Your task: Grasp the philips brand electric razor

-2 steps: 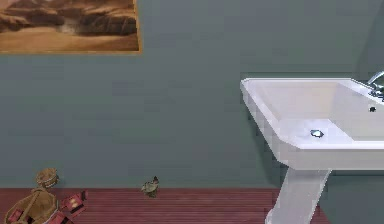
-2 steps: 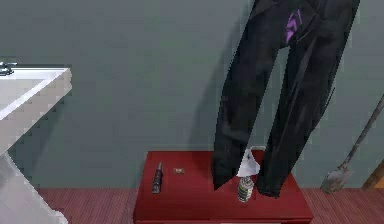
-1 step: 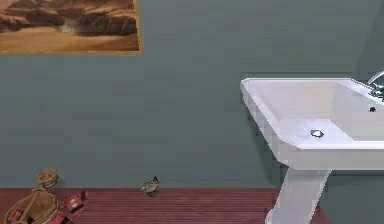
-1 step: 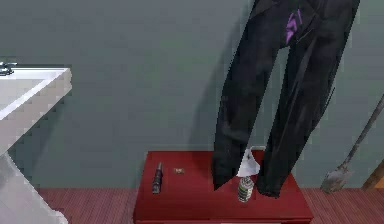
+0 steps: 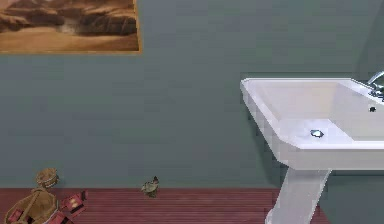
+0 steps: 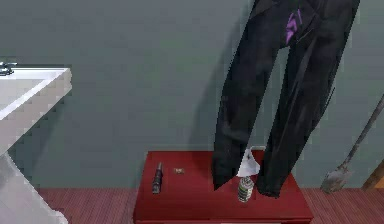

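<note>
Slim dark thing (image 6: 157, 180) (razor-shaped) lies on red counter (image 6: 205, 188), left part. Small bottle (image 6: 244, 187) stands further right, under hanging black trousers (image 6: 270, 90). Tool state: can't tell.

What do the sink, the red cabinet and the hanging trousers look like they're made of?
Sink: probably glazed ceramic; it is white, smooth and softly shiny.
Cabinet: perhaps painted wood, matte red, with flat panels and straight seams; the look leaves this open.
Trousers: dark cloth, hanging limp in long folds with a slight sheen.
</note>
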### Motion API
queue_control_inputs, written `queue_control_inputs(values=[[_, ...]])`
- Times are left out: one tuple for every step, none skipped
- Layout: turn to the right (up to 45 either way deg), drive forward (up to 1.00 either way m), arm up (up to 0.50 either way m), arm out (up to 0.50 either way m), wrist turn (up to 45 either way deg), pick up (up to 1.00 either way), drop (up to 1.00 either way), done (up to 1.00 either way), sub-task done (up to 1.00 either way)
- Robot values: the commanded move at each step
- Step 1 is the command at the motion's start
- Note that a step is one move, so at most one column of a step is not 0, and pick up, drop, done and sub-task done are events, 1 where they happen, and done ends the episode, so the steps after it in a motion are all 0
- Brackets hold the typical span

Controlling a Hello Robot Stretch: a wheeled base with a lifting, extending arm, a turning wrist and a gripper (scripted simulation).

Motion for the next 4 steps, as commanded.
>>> queue_control_inputs(values=[[0.0, 0.0, 0.0, 0.44, 0.0, 0.0, 0.0, 0.0, 0.0], [0.0, 0.0, 0.0, 0.0, 45.0, 0.0, 0.0, 0.0, 0.0], [0.0, 0.0, 0.0, 0.0, 45.0, 0.0, 0.0, 0.0, 0.0], [0.0, 0.0, 0.0, 0.0, 42.0, 0.0, 0.0, 0.0, 0.0]])
